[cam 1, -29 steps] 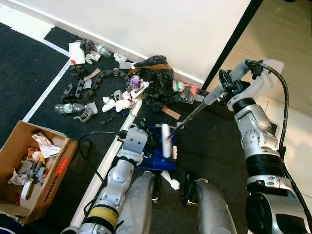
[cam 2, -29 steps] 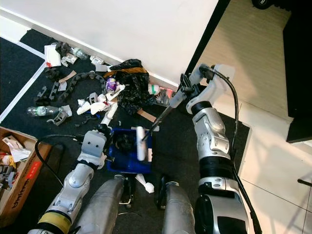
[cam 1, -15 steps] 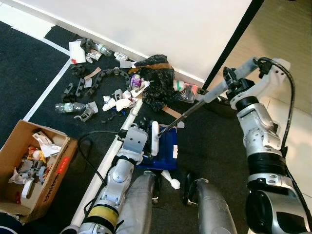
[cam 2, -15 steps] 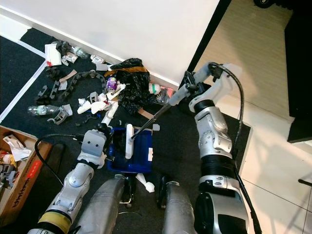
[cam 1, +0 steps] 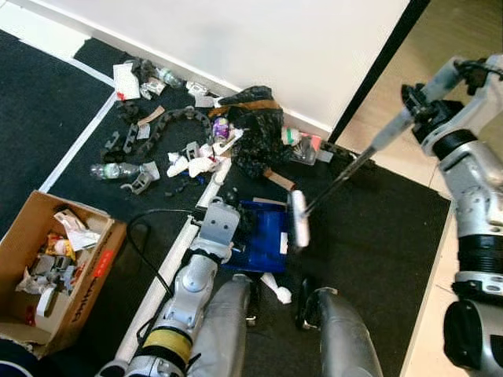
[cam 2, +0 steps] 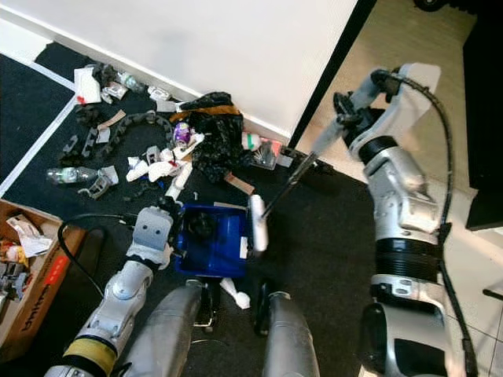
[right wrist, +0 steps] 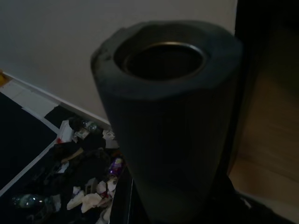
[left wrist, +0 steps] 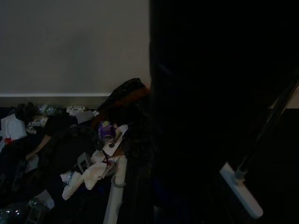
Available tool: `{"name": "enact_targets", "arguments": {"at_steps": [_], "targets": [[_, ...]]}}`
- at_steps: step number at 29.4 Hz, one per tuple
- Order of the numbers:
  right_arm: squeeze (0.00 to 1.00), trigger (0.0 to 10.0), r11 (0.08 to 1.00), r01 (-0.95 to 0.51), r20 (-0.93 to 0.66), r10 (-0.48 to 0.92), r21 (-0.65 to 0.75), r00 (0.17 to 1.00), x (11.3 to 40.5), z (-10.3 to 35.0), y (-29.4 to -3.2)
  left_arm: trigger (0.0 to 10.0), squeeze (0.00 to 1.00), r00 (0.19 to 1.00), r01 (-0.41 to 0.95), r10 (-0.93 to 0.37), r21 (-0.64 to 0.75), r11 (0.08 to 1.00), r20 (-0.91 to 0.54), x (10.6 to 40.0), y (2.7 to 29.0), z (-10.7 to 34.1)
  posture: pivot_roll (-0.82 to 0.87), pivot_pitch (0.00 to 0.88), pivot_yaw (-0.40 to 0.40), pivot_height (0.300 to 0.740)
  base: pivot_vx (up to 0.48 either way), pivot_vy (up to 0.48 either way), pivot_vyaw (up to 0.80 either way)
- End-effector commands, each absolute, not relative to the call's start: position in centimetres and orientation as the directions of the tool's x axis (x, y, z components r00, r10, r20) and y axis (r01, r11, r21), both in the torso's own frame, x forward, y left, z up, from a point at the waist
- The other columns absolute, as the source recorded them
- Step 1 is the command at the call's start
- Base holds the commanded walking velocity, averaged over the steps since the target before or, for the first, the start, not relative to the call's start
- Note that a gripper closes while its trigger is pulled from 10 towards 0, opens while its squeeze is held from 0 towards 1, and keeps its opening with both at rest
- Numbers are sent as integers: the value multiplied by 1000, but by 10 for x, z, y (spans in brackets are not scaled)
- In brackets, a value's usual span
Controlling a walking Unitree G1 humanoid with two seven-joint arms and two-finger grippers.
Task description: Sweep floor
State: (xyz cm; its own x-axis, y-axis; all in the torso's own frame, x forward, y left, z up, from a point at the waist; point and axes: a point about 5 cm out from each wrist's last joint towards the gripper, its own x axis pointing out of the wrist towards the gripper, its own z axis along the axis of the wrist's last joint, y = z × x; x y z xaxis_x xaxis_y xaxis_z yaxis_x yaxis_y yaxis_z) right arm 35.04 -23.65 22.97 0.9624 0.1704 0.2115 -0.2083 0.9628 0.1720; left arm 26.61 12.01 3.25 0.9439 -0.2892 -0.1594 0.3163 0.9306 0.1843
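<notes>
1. The right pincer (cam 2: 346, 119), raised at the robot's right near the dark door frame, is clamped around the grey grip of a long-handled broom (cam 2: 284, 184) with a white head; the handle's hollow grey end (right wrist: 166, 116) looms close in the right wrist view.
2. The broom's shaft slopes down and leftward; its white head (cam 1: 299, 218) sits just beside the right edge of the blue plastic dustpan (cam 1: 263, 236).
3. The left pincer (cam 1: 228, 198) is held well above the floor, over the dustpan's left side, apparently gripping its upright handle; the finger state cannot be told for certain, as the wrist housing hides them.
4. The dustpan rests on the black carpeted floor (cam 1: 369, 236), directly ahead of the robot's legs.
5. A scatter of litter (cam 1: 192, 153), including a crumpled black plastic bag (cam 1: 255, 137), white scraps and clear bottles, lies along the white wall.
6. A brown cardboard box (cam 1: 47, 271) holding rubbish stands at the robot's left.
</notes>
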Motion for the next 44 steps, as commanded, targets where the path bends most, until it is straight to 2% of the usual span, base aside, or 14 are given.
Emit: {"name": "enact_targets", "arguments": {"at_steps": [1,5,7,10,21,24,32,44], "targets": [[0,10000,948,-235,253,179,213,951,346,238,-240,10000,0,891,392,-351,98,915,-289,246,103,5,83,340,-51,740,0,0,0],[0,10000,951,-235,235,186,203,954,346,237,-241,10000,0,891,392,-351,98,915,-288,246,103,5,82,336,-52,740,0,0,0],[0,10000,955,-269,94,259,127,961,345,219,-233,10000,0,892,392,-352,98,915,-285,247,103,5,85,328,-53,740,0,0,0],[0,10000,952,-299,-31,302,66,953,342,201,-226,10000,0,892,392,-351,99,915,-284,247,103,5,85,328,-53,740,0,0,0],[0,10000,957,-266,49,262,112,964,343,217,-233,10000,0,893,390,-350,99,915,-283,247,103,5,85,336,-53,740,0,0,0],[0,10000,956,-272,35,270,114,962,342,217,-233,10000,0,892,392,-352,98,915,-284,247,102,4,85,336,-53,740,0,0,0],[0,10000,960,-262,-115,273,100,955,338,173,-213,10000,0,893,390,-351,96,916,-281,247,102,5,85,343,-54,740,0,0,0],[0,10000,961,-234,-57,244,149,968,339,181,-220,10000,0,892,391,-350,98,915,-284,246,104,4,85,345,-52,740,0,0,0]]}}
